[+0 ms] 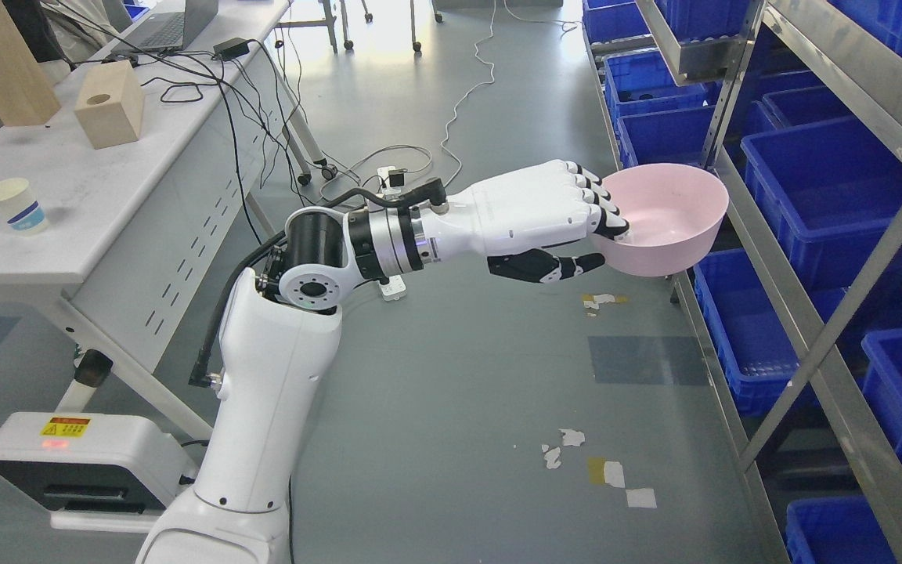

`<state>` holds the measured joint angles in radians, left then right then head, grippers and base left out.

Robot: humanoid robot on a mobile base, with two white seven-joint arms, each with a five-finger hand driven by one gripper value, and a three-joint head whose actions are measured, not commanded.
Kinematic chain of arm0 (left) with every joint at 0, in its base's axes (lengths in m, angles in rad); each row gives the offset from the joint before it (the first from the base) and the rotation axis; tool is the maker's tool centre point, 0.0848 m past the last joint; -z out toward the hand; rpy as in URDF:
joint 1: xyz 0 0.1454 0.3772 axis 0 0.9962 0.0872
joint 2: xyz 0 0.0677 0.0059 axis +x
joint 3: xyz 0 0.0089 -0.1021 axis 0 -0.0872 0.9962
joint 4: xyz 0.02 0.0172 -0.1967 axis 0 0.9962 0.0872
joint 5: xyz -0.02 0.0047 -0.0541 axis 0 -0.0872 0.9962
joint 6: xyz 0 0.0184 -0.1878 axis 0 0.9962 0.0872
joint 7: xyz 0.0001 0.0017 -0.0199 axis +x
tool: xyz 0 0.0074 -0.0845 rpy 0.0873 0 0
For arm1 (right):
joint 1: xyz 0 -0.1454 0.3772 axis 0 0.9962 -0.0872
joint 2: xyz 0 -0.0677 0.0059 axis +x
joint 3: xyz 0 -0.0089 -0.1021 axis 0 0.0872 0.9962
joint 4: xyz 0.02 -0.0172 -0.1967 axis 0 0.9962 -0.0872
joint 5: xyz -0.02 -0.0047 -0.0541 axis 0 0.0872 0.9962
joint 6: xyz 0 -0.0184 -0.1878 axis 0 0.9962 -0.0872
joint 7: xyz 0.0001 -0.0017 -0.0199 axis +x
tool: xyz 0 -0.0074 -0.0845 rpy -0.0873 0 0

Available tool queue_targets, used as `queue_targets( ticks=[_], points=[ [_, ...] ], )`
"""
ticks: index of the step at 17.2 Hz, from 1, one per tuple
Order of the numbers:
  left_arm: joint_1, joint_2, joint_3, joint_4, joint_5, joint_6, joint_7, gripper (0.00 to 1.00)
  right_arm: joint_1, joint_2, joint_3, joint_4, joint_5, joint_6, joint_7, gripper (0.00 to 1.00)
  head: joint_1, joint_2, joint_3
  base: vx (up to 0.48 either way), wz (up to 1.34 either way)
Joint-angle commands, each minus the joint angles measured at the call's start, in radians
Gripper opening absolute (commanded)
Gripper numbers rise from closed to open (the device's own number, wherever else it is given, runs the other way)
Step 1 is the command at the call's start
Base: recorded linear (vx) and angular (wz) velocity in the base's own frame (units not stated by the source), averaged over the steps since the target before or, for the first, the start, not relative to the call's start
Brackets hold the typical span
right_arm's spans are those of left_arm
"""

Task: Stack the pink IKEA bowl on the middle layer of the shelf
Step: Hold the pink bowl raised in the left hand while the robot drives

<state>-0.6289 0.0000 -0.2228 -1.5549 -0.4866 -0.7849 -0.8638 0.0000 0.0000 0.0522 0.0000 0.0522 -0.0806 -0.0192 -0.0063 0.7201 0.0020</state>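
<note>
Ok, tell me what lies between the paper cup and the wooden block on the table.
Nothing: in the head view, only bare white table separates the paper cup from the wooden block.

Only a yellow warning label point(64, 428) with a black triangle on the white base unit point(83, 462) at lower left, its print too small to read; no other legible text.

Pink bowl point(674, 211), blue bins point(827, 188), white hand point(545, 219) with black fingers point(604, 211)
</note>
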Motion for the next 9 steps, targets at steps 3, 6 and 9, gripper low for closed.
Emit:
queue_targets(
  ticks=[3, 6, 9],
  points=[
    [0.000, 0.017, 0.000, -0.001, 0.002, 0.000, 0.000, 0.03, 0.003, -0.017, 0.000, -0.017, 0.000, -0.001, 0.001, 1.00, 0.0000, 0.000, 0.000, 0.299, 0.00],
    [0.000, 0.017, 0.000, -0.001, 0.008, 0.000, 0.000, 0.03, 0.003, -0.017, 0.000, -0.017, 0.000, -0.001, 0.001, 1.00, 0.0000, 0.000, 0.000, 0.291, 0.03],
    [0.000, 0.017, 0.000, -0.001, 0.008, 0.000, 0.000, 0.03, 0.003, -0.017, 0.000, -0.017, 0.000, -0.001, 0.001, 1.00, 0.0000, 0.000, 0.000, 0.279, 0.04]
  ],
)
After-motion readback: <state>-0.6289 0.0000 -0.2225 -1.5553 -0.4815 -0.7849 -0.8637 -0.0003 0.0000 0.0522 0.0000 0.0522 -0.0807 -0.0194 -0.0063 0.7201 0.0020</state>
